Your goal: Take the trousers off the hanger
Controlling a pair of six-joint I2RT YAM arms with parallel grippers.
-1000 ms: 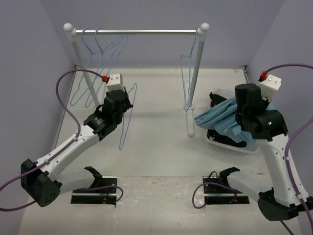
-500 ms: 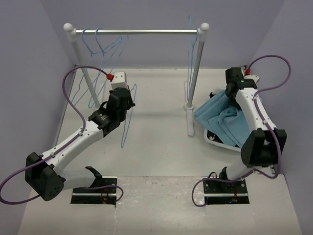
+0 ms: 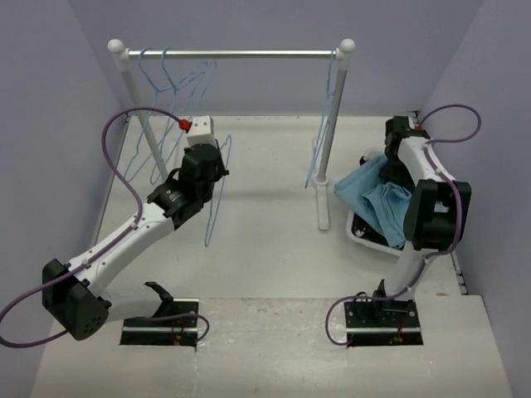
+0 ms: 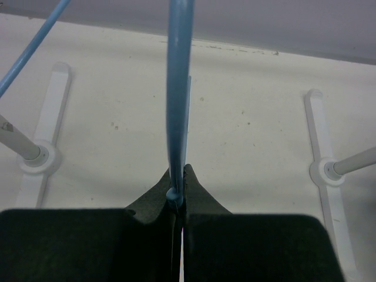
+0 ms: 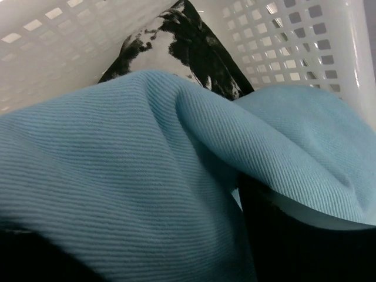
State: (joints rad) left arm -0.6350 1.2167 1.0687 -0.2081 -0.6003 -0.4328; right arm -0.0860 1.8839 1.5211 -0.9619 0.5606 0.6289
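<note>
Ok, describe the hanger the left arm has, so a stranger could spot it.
Find the silver rail across the back of the table. In front of its left half, the left claw is shut on one thin light-blue wire hanger, bare of cloth. Its lookalikes hang from the rail; only this one is off it.

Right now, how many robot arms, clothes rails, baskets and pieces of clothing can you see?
Robot arms: 2, the left arm and the right arm
clothes rail: 1
basket: 1
Pieces of clothing: 2, the blue trousers and the black speckled garment
Total: 6
</note>
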